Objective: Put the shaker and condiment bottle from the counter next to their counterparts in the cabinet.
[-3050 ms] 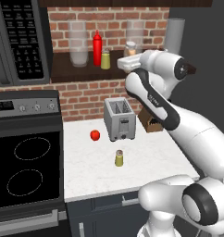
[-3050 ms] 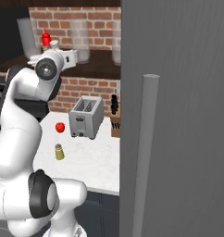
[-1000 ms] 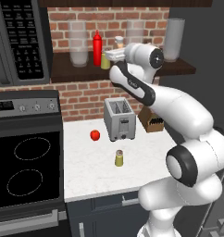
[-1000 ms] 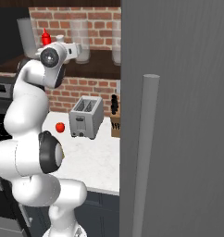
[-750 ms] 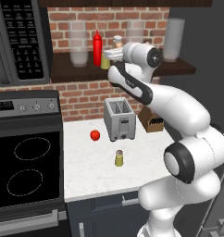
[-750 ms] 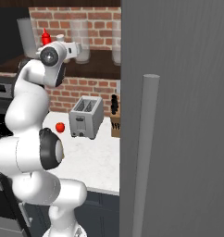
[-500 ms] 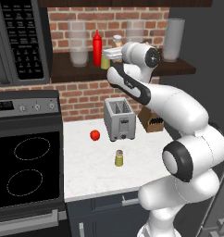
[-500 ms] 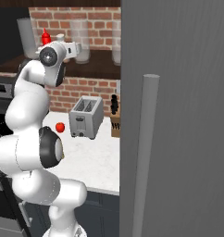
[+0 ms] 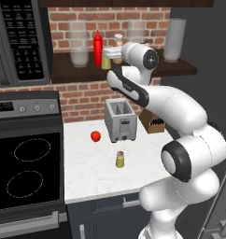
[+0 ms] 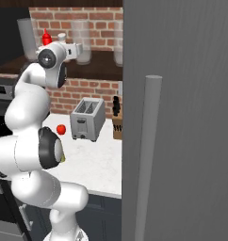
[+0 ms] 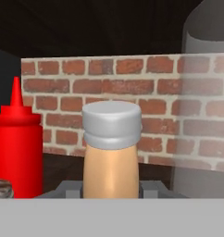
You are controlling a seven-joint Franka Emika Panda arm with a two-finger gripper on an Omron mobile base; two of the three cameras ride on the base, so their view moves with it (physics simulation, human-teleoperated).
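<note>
Tan-peach plastic with a pale grey-white cap, the condiment bottle [image 11: 111,155] stands upright between the gripper [image 11: 110,189] finger tips in the hand view, and the jaws look closed on its body, though the contact itself sits low at 6 o'clock and is partly hidden; in the left base view the bottle [image 9: 118,41] is up at the cabinet [image 9: 77,72], just at 3 o'clock of the red squeeze bottle [image 9: 98,48] and the small yellow-green shaker [image 9: 106,61] already on the shelf.

To finish this step well, I judge the bottle should be lowered straight down until its base meets the shelf board, kept upright, and set near the red squeeze bottle [image 11: 16,143] without nudging it; the fingers should part only once the base is seated, then draw back along the gripper's own line, away from the brick back wall [image 11: 178,111], so the cap is not clipped; the frosted jar [image 11: 206,102] at 3 o'clock leaves a limited gap, so sideways drift is the risk.

The bottle has rounded shoulders and a stepped cap wider than its neck; smooth plastic, so probably slippery if the grip is loosened early.

On the counter [image 9: 87,172], the other shaker [image 9: 120,159] waits at 6 o'clock of the toaster [image 9: 119,119].
</note>
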